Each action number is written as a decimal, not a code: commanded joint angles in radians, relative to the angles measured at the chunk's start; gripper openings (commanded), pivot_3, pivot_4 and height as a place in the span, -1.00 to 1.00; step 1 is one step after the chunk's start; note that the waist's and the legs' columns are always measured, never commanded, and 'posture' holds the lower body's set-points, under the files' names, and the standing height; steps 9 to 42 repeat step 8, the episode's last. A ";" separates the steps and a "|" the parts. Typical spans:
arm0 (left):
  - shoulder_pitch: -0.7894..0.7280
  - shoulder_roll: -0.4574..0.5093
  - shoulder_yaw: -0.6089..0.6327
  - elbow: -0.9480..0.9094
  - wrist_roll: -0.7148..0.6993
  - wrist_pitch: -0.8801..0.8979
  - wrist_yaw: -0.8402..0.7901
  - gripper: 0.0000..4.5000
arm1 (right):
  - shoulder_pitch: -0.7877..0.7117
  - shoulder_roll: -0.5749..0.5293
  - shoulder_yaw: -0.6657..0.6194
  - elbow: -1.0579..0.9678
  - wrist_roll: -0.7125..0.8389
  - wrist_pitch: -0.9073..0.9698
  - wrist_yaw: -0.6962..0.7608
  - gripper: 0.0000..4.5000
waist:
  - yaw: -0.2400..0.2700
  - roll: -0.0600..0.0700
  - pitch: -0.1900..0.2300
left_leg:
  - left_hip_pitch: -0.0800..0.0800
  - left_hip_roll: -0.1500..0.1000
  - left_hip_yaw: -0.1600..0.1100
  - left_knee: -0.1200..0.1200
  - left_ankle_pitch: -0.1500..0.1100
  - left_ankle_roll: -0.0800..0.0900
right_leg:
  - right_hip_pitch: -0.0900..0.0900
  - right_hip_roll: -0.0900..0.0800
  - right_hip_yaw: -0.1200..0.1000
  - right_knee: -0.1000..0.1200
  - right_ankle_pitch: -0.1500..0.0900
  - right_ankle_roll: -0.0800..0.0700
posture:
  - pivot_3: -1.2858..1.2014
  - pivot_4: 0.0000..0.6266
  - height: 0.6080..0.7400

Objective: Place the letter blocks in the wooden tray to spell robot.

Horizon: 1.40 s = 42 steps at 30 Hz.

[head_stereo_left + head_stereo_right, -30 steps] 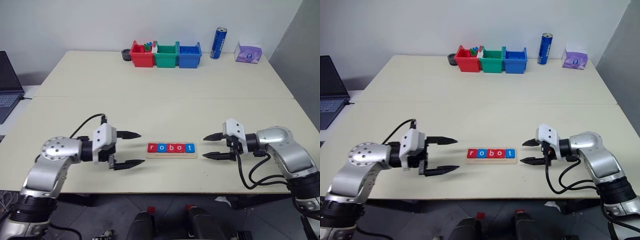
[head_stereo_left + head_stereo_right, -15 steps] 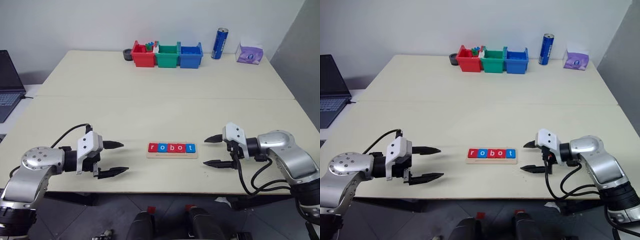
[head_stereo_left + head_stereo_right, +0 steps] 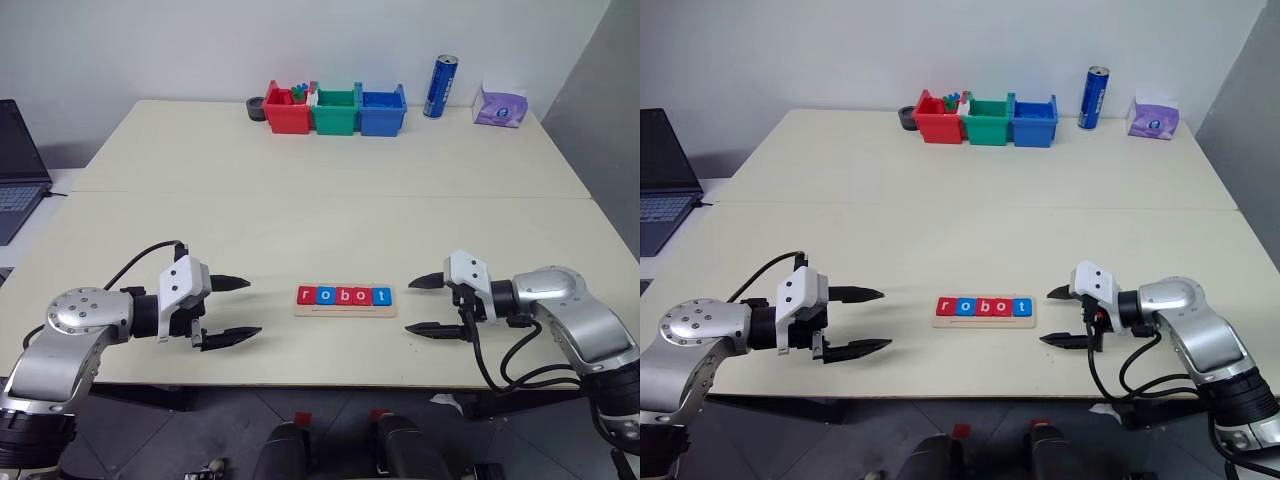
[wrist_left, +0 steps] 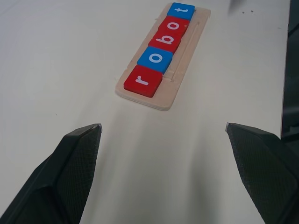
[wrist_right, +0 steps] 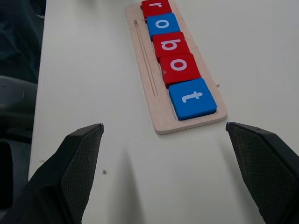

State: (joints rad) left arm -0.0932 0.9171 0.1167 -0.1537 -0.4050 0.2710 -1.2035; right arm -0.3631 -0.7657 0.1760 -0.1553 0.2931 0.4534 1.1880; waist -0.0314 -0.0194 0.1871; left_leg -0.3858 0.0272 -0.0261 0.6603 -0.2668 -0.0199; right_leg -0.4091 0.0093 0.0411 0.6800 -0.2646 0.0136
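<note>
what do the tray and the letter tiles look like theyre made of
The wooden tray looks like pale unfinished wood: matt, light tan, with a thin groove cut along it. The letter blocks look like moulded plastic, though painted wood is possible: even red and blue, rounded corners, a slight sheen, crisp white letters.

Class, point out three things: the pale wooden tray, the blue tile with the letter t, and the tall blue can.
pale wooden tray (image 5: 161,122), right wrist view, bare near end.
blue tile with the letter t (image 5: 192,98), right wrist view, its face.
tall blue can (image 3: 437,87), left eye view, mid-body.
</note>
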 commanded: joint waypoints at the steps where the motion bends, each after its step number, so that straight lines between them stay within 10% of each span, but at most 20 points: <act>1: -0.017 -0.001 0.001 -0.028 -0.004 -0.010 -0.001 1.00 | -0.003 0.002 -0.030 -0.045 0.022 -0.025 0.000 0.98 | 0.000 0.000 0.000 | 0.000 0.000 0.001 0.000 0.000 0.000 | 0.000 0.000 0.000 0.000 0.000 0.000 | 0.03 -0.52 1.00; 42: -0.022 -0.006 -0.005 -0.033 0.004 -0.018 0.006 1.00 | -0.009 0.010 -0.025 -0.049 0.030 -0.019 -0.012 0.98 | 0.000 0.000 0.000 | 0.000 0.002 0.001 0.000 0.000 0.000 | -0.001 0.002 0.001 0.000 0.000 0.000 | 0.03 -0.52 1.00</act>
